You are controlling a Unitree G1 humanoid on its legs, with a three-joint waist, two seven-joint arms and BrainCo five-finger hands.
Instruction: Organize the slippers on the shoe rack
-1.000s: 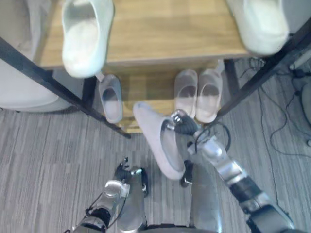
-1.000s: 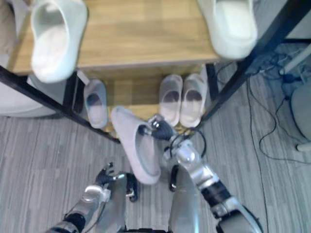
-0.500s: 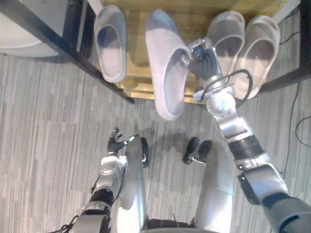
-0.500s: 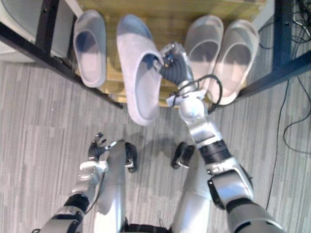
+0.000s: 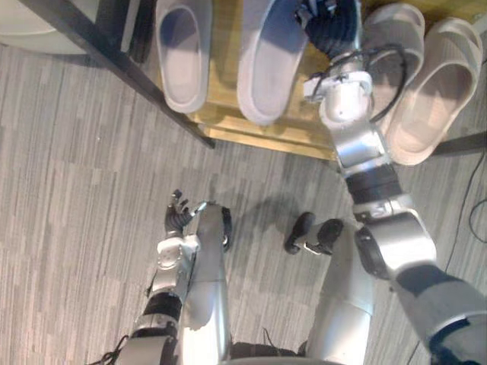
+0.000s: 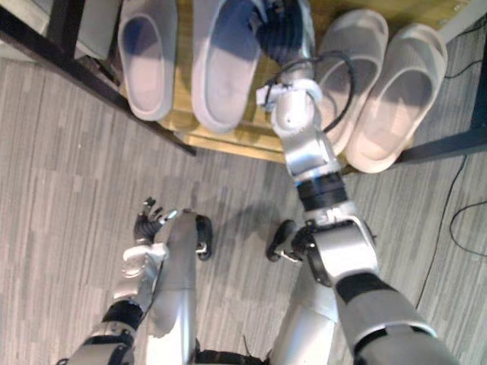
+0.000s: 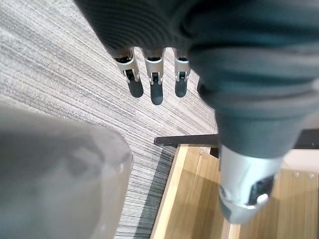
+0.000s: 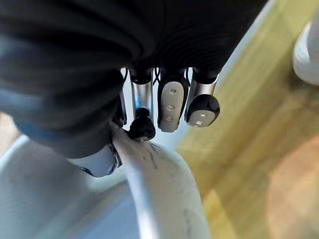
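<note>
- The shoe rack point(image 5: 228, 129) showed its lowest shelf, and within the last second you had brought the carried slipper from over the floor point(image 5: 76, 190) to over that shelf.
- A beige pair point(image 5: 434, 99) lay side by side at the shelf's right end, where it had been all along.
- The grey slipper point(image 5: 270, 61) you carried pointed toe-in between that pair and its mate, with its heel at the shelf's front edge. I could not tell whether it rested on the wood.
- Its mate point(image 5: 183, 53) sat just beside it on the left, so the two looked nearly paired.
- The right hand point(image 5: 331, 26) gripped the slipper, fingers point(image 8: 169, 102) curled over its rim against the thumb. Letting go seemed the step left.
- The left hand point(image 5: 176, 217) hung low near the floor, fingers point(image 7: 155, 82) straight and holding nothing.
</note>
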